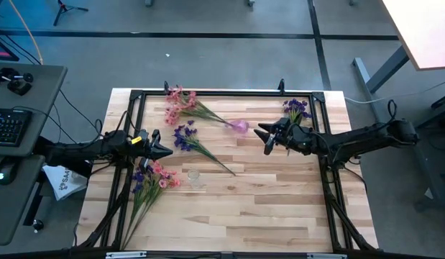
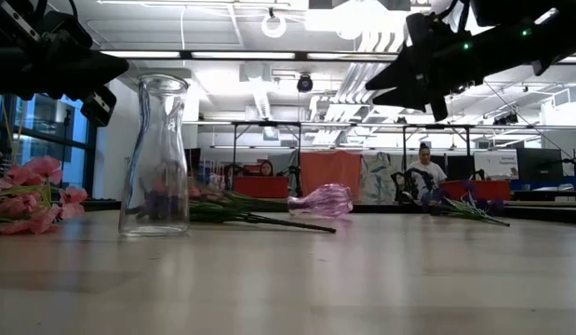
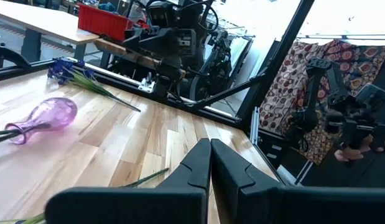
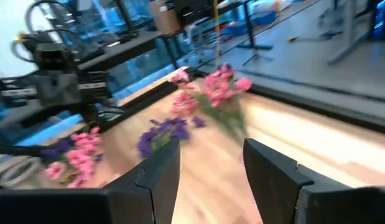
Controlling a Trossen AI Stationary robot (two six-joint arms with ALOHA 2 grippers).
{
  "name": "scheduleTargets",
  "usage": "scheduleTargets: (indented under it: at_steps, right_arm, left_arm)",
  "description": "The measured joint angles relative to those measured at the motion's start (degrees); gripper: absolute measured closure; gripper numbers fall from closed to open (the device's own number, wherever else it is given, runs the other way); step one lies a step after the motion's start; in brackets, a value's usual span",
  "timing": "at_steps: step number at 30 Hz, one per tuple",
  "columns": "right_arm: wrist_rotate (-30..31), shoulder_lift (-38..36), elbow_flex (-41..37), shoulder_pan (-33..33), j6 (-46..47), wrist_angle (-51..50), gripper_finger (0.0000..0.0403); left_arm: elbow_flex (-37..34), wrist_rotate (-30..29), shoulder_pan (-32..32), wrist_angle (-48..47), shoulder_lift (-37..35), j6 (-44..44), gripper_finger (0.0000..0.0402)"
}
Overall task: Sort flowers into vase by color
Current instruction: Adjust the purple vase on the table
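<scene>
- On a pale wooden table [image 1: 265,201] ringed by a black frame, the flowers lie in four loose bunches, one of them with its stem ends in a vase.
- At the far edge, a pink bunch [image 1: 180,104] rests with its stems reaching into a purple vase [image 1: 239,126] that lies on its side near the table's middle.
- Just in front of it, a purple-blue bunch [image 1: 185,136] lies with its long stems running toward the table's centre.
- A mixed pink and purple bunch [image 1: 152,175] sits at the left edge; another purple-blue bunch [image 1: 296,108] lies in the far right corner.
- A clear glass vase [image 2: 157,156] stands upright and empty near the table's middle, just beside the mixed bunch.
- The left gripper [image 1: 164,151] hangs above the left side, between the mixed bunch and the purple-blue one, fingers pressed together and holding nothing.
- The right gripper [image 1: 264,139] hovers in the air just beside the purple vase, fingers spread apart and empty.
- Beyond the table, a seated person [image 2: 425,167] is visible in the room.
</scene>
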Motion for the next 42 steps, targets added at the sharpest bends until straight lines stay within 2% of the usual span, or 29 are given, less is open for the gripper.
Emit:
scheduleTargets:
  at_steps: [4,6,8,10,17,19,21,24,27,29,31,34,37,40,42]
  right_arm:
    - [-3.9,0.0,0.0,0.0,2.9,1.0,0.0233]
    - [-5.1,0.0,0.0,0.0,4.4,2.8,0.0233]
    - [-5.9,0.0,0.0,0.0,6.6,5.0,0.0233]
    - [-6.0,0.0,0.0,0.0,8.4,7.7,0.0233]
    - [-5.3,0.0,1.4,-0.1,12.5,14.8,0.0233]
    - [-5.0,0.1,3.8,-0.7,12.8,13.6,0.0233]
    - [-4.3,0.8,7.4,-1.8,11.4,11.4,0.0233]
    - [-3.7,3.0,14.8,-5.0,8.7,3.1,0.0233]
    - [-4.7,6.8,24.7,-11.0,11.3,-15.0,0.0233]
    - [-10.1,10.6,31.7,-16.1,12.8,-28.2,0.0233]
    - [-19.2,15.5,38.1,-21.8,11.9,-37.2,0.0233]
    - [-31.9,23.2,46.0,-28.1,6.6,-43.7,0.0233]
    - [-40.5,30.6,52.8,-31.5,-0.8,-48.5,0.0233]
    - [-45.1,36.7,58.8,-32.9,-8.8,-54.8,0.0233]
    - [-45.1,39.5,62.1,-33.0,-14.5,-58.0,0.0233]
  left_arm:
    - [0.0,0.0,0.0,0.0,0.0,0.0,0.0401]
    - [0.0,-2.0,0.0,1.0,0.0,1.4,0.0401]
    - [0.0,-7.3,0.0,3.6,0.0,1.7,0.0401]
    - [0.0,-13.3,0.0,9.2,0.0,-2.5,0.0401]
    - [0.0,-39.8,0.0,32.0,0.0,-12.3,0.0401]
    - [0.0,-47.1,0.0,34.2,0.0,-15.4,0.0401]
    - [0.5,-49.5,0.5,33.7,0.5,-15.5,0.0401]
    - [2.2,-44.3,1.7,32.3,4.1,-18.8,0.0401]
    - [5.3,-37.9,3.7,29.2,11.3,-23.7,0.0401]
    - [8.1,-35.5,5.6,27.2,17.5,-26.1,0.0401]
    - [11.1,-32.5,8.1,24.0,23.6,-27.9,0.0401]
    - [15.3,-24.9,13.1,19.4,32.5,-30.8,0.0401]
    - [19.4,-13.7,18.9,15.9,41.4,-30.0,0.04]
    - [24.5,-5.4,23.3,15.1,50.8,-24.0,0.0388]
    - [28.8,-2.3,25.0,12.5,56.2,-18.4,0.0375]
